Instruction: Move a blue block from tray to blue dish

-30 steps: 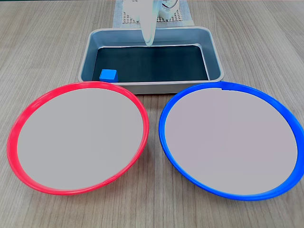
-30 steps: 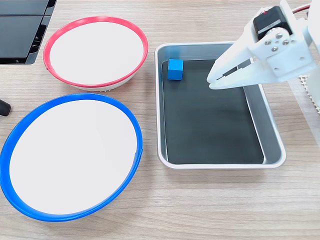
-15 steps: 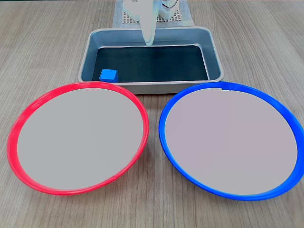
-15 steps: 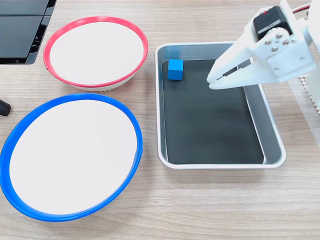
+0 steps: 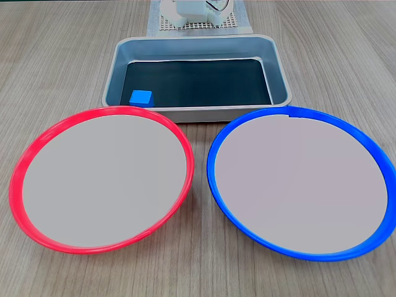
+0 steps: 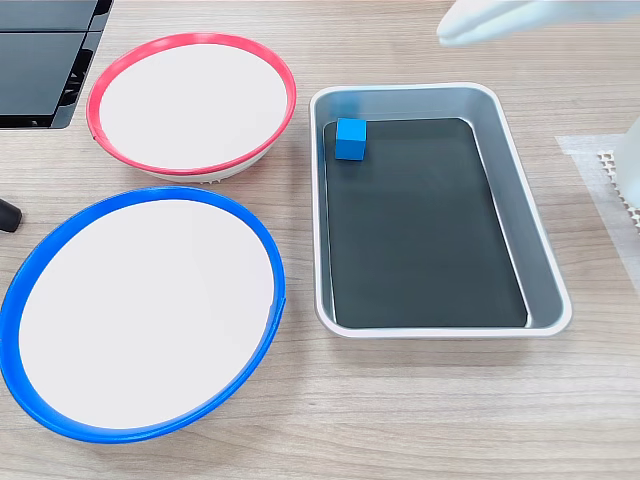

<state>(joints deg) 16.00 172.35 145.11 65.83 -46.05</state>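
**Arm lifted clear of the tray, block untouched**

Since half a second ago my gripper [image 6: 448,36] has swung up and away: it hung over the tray's floor then, and now I see just a blurred white tip at the top edge of a fixed view, beyond the tray's far rim. It is too smeared for me to say whether the fingers are apart or together, so I cannot tell. Nothing else has shifted.

The blue block [image 6: 350,138] sits on the dark floor of the tray [image 6: 540,240], tucked into the corner nearest the red dish [image 6: 190,45] and close to two walls. The blue dish [image 6: 140,205] is empty, beside the tray but not touching it.

My judgement: the reach is the step in hand, and nothing is grasped yet. To do it well I would come down from above with the fingers spread wide, then close across the pair of faces that leaves a finger room away from the walls (that corner is tight, and a finger landing on the rim would spoil it).

As for heading, the block is a cube, so it has no long axis. Its faces run roughly square with the tray's walls, which suits a grip aligned to the tray.
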